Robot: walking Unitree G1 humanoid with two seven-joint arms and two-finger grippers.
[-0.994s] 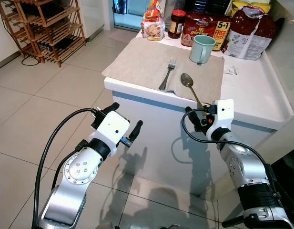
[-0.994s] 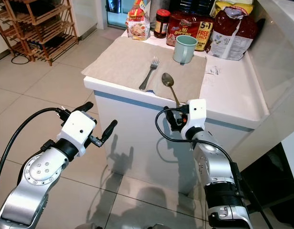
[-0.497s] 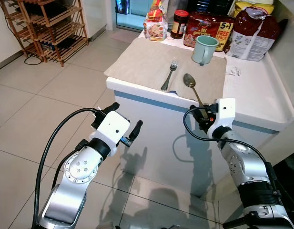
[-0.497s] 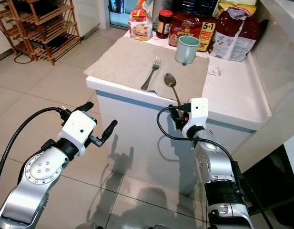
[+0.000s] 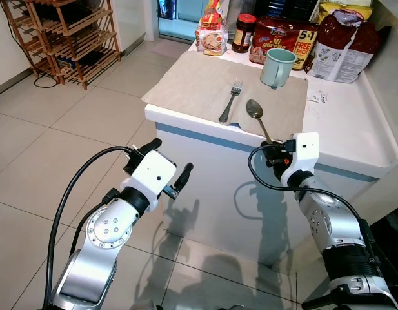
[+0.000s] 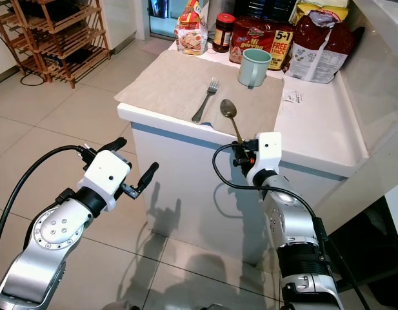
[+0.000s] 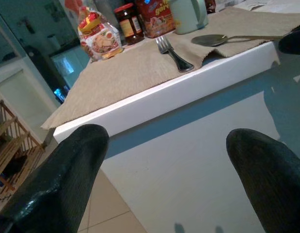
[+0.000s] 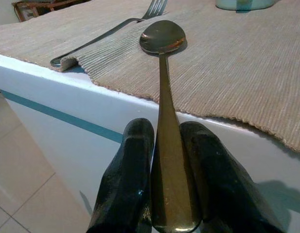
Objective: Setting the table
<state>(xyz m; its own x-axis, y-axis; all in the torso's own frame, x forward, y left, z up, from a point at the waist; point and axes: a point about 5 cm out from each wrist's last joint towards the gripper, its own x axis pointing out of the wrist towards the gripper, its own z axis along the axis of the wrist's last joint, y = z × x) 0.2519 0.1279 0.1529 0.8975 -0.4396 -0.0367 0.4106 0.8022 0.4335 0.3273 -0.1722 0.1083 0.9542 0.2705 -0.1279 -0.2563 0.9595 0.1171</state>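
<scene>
The right gripper (image 8: pixel 162 170) sits at the front edge of the white counter (image 5: pixel 344 129), its two black fingers (image 8: pixel 128 165) clamped on the handle end of the spoon (image 8: pixel 162 58). The spoon's bowl rests on the beige placemat (image 5: pixel 199 81), with the handle reaching out past the mat and the counter edge; the tip of the handle is partly covered by the fingers in the head views. A fork (image 5: pixel 229 100) lies on the mat just beside the spoon, to its left, apart from it, with its handle end at a lifted fold of the mat's front edge. A pale green mug (image 5: pixel 277 67) stands at the far side of the mat. Behind it are a red-lidded jar (image 5: pixel 242 32), a bagged snack (image 5: pixel 211 35), a red "5+1 free" pack (image 5: pixel 290 40) and a large red-and-white bag (image 5: pixel 346 42). A small paper slip (image 5: pixel 317 97) lies on bare counter right of the mat. The left gripper (image 5: pixel 168 169) hangs at about counter height in front of the cabinet face, fingers spread wide, holding nothing. A wooden rack (image 5: pixel 63 35) stands on the tiled floor (image 5: pixel 50 142), far left.
</scene>
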